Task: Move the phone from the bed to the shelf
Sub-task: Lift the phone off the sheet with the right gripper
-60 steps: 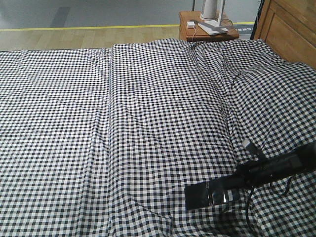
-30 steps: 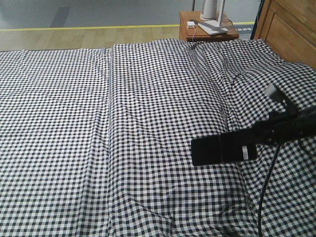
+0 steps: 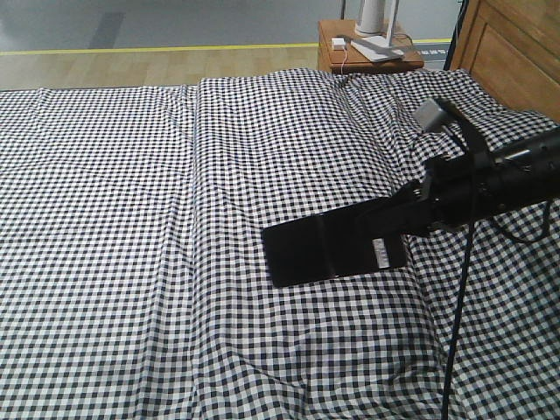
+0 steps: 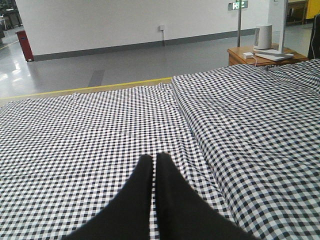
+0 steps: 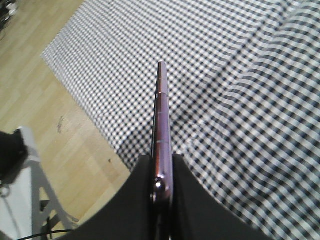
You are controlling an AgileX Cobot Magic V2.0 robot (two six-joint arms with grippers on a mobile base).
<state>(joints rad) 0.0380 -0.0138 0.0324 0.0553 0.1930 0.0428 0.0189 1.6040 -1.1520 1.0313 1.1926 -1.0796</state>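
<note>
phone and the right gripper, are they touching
Touching. The right wrist view shows the phone edge-on, pinched between both fingers of the right gripper, with no gap on either side.

Mock bedroom in hall: bed (image 3: 131,219), floor tape (image 4: 90,88).

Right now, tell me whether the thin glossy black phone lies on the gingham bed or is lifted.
Lifted: the right tool clamps one end of the thin black phone above the checked bed.

White wall (image 4: 100,20), grey floor (image 4: 130,57), yellow line (image 4: 85,89), wooden side table (image 3: 330,56).
</note>
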